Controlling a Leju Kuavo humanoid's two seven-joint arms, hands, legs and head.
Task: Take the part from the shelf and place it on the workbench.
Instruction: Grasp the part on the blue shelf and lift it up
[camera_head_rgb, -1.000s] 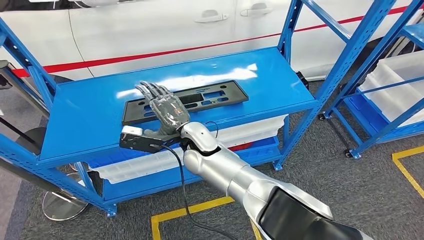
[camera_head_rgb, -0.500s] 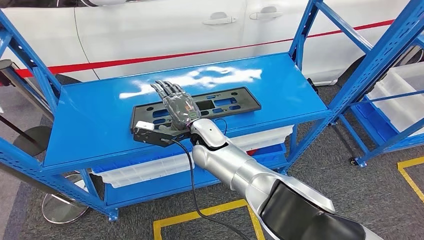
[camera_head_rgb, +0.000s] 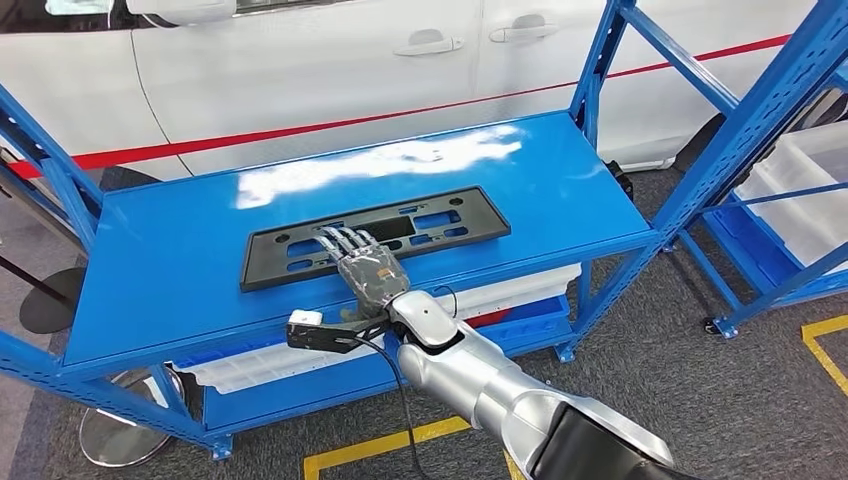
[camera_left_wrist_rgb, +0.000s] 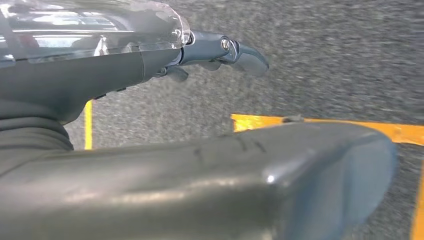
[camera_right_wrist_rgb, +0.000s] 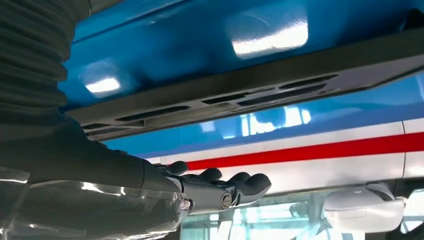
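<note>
- The right hand (camera_head_rgb: 368, 272) is flat and open, fingers stretched over the near edge of the black part (camera_head_rgb: 440, 218) on the blue shelf (camera_head_rgb: 160, 240).
- The left hand (camera_left_wrist_rgb: 150, 60) hangs over grey floor (camera_left_wrist_rgb: 325, 55), holding nothing, fingers a little bent.

Black part (camera_head_rgb: 375, 231) on glossy blue shelf (camera_head_rgb: 170, 250); white car (camera_head_rgb: 300, 70) with red stripe.

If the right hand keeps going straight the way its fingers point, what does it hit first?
Most likely the black part lying flat on the blue shelf. In the head view the right hand has its fingers stretched out over the part's near edge. Whether they touch it or pass just above is unclear.
</note>
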